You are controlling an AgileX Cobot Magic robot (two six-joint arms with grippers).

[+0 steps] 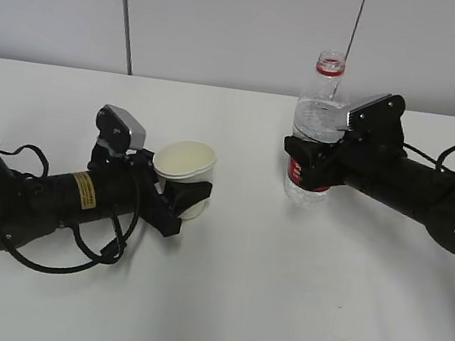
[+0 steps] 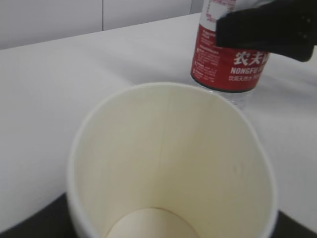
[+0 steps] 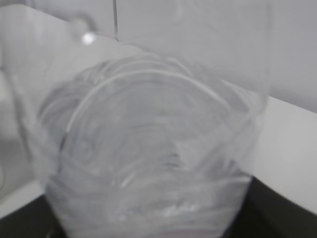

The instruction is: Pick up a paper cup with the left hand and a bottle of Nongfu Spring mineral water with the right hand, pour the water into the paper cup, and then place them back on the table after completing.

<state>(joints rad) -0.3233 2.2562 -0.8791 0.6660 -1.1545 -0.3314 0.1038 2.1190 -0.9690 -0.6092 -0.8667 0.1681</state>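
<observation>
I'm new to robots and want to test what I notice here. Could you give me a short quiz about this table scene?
1. True or false: the paper cup already holds water.
2. Which hand is around the bottle?
A. the left hand
B. the right hand
C. neither
3. Fill in: the bottle's cap is ____.

Key:
1. False. The left wrist view shows a dry, empty cup bottom.
2. B. The right hand's jaws sit at the red label, with the bottle upright on the table.
3. Off. The neck is open, with only a red ring showing.
</observation>
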